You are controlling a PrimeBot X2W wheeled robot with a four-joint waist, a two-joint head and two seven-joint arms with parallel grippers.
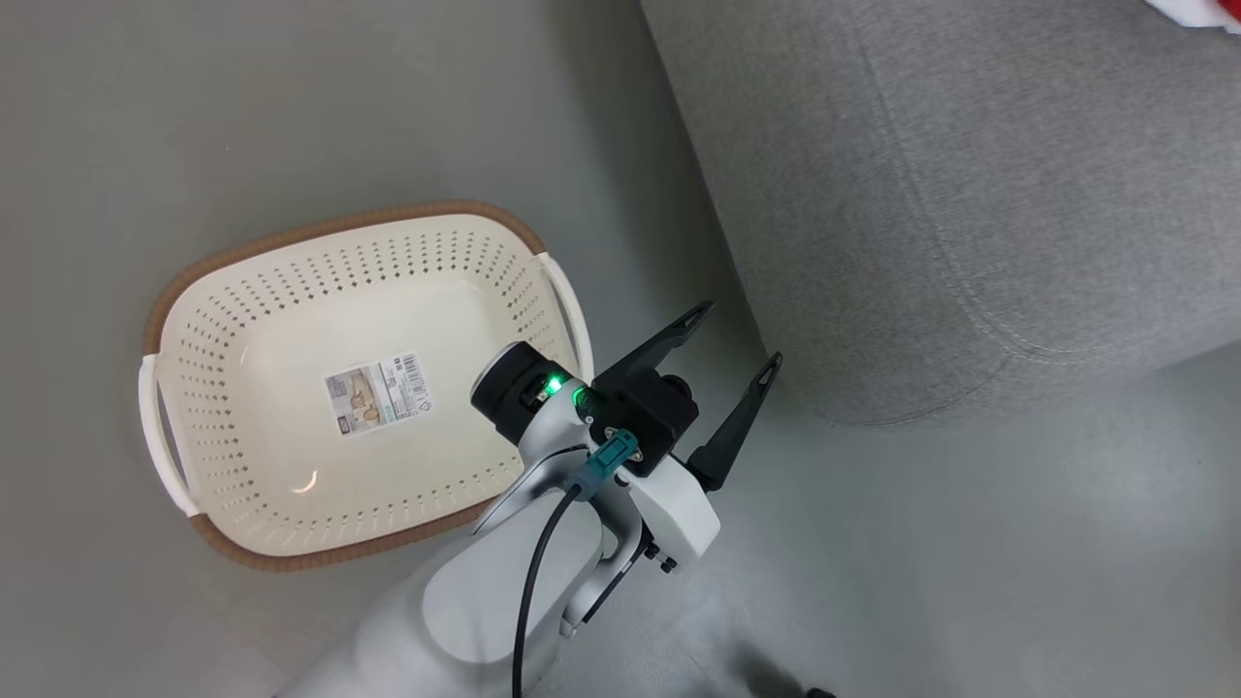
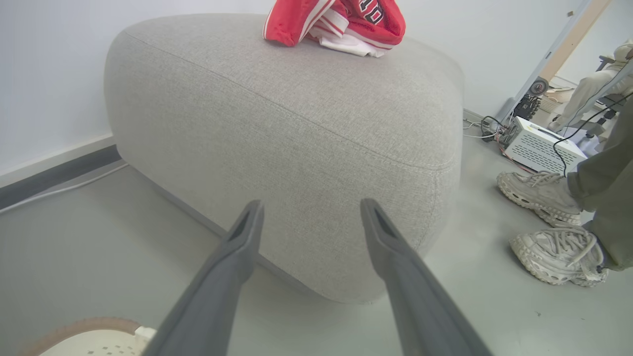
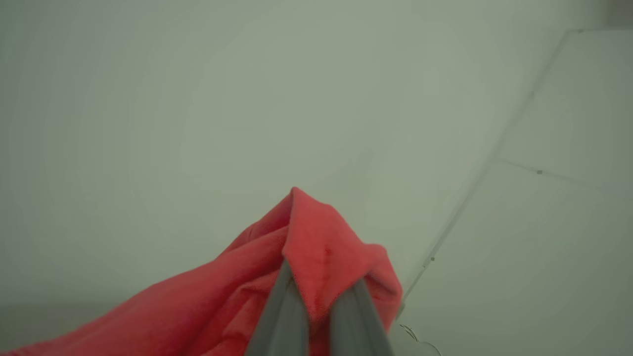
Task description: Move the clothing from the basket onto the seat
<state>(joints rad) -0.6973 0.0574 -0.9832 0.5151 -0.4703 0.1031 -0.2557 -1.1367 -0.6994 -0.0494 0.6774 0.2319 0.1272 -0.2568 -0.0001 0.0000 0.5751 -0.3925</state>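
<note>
Clothing [image 2: 336, 22], red with white trim and lettering, heaped on top of seat [image 2: 296, 123]. Same red garment [image 3: 277, 257] clenched in right pincer [image 3: 321, 282], fingers pinched shut on a fabric fold. Left pincer [image 1: 738, 337] released, fingers spread wide, hovering over floor [image 1: 970, 533] just beside seat's rounded corner. Basket [image 1: 291, 281] on floor near seat, paper label [image 1: 376, 393] on its bottom. Person's shoes [image 2: 544, 198] beside seat.
</note>
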